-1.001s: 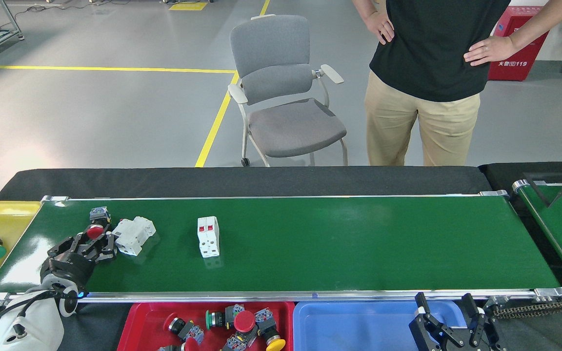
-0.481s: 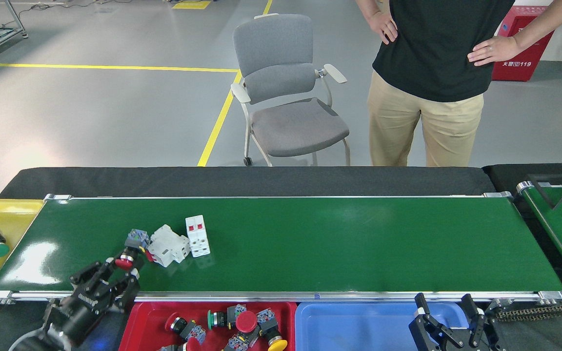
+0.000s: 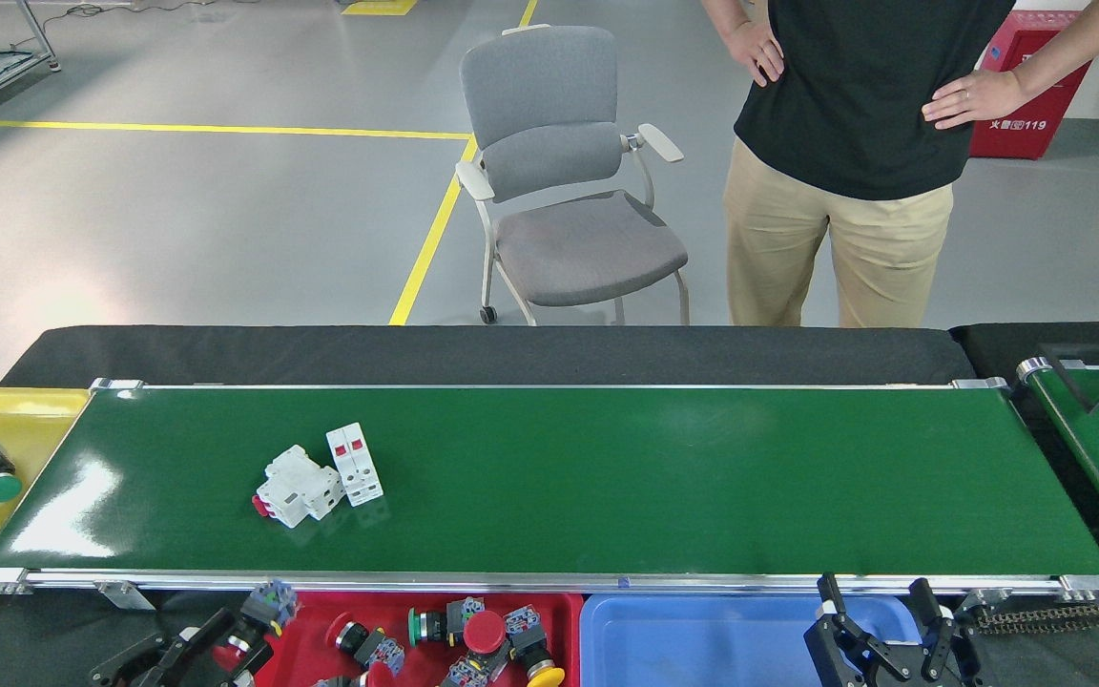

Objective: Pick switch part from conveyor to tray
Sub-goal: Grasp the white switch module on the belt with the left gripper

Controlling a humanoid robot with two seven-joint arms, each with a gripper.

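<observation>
Beyond the conveyor [image 3: 607, 477], chair [image 3: 559, 181], person [image 3: 845, 162].

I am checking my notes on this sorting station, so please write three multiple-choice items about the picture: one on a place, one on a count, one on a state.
1. Where does the left gripper hold the red push-button switch?
A. At the left edge of the red tray
B. Over the blue tray
C. At the belt's far rail

2. How many white breaker blocks lie on the conveyor?
A. One
B. Two
C. Four

3. In what state is the right gripper?
A. Shut on a switch
B. Open and holding nothing
C. Out of view

Answers:
1. A: the gripper with the switch is below the near rail, at the left edge of the red tray, not over the blue tray.
2. B: one tumbled block and one with red toggles touch each other at the left.
3. B: its fingers stand apart with nothing between them.
</observation>
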